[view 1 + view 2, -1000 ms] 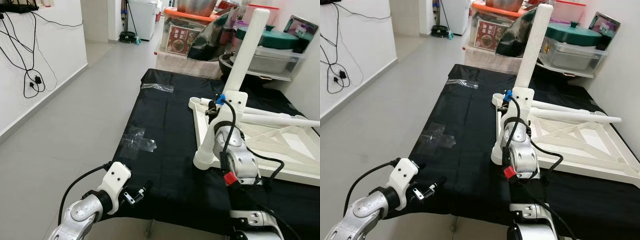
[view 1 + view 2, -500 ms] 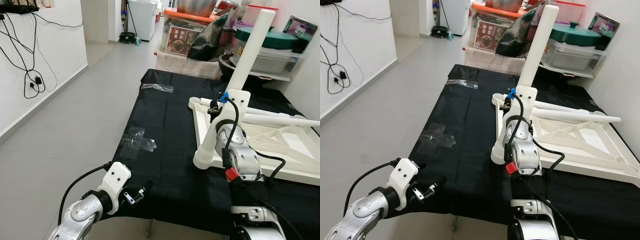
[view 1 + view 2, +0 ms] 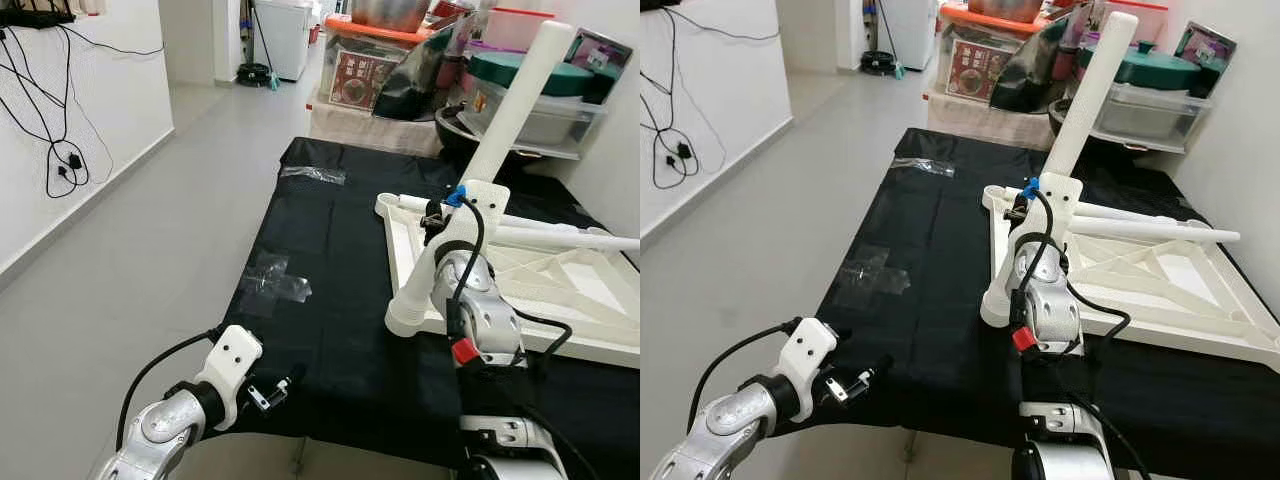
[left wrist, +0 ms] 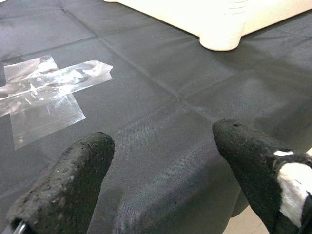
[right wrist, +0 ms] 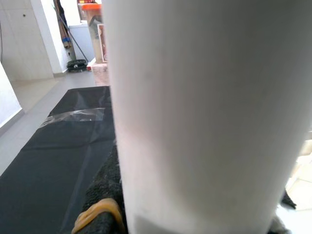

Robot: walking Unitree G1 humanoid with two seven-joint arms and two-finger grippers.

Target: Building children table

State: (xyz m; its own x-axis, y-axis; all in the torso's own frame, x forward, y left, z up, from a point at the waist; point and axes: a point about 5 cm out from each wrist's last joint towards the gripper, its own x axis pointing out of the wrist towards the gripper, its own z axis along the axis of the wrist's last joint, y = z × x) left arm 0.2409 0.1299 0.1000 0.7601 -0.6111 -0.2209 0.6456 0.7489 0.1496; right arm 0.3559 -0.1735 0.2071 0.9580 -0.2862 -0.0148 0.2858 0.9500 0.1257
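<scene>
Smooth white cylindrical table leg, clamped in our right tool; ribbed tabletop on black cloth desk. Left tool open, empty.

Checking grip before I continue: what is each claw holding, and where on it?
Right claw grips the white table leg partway up from its lower end. Left claw is open, holding nothing.
</scene>
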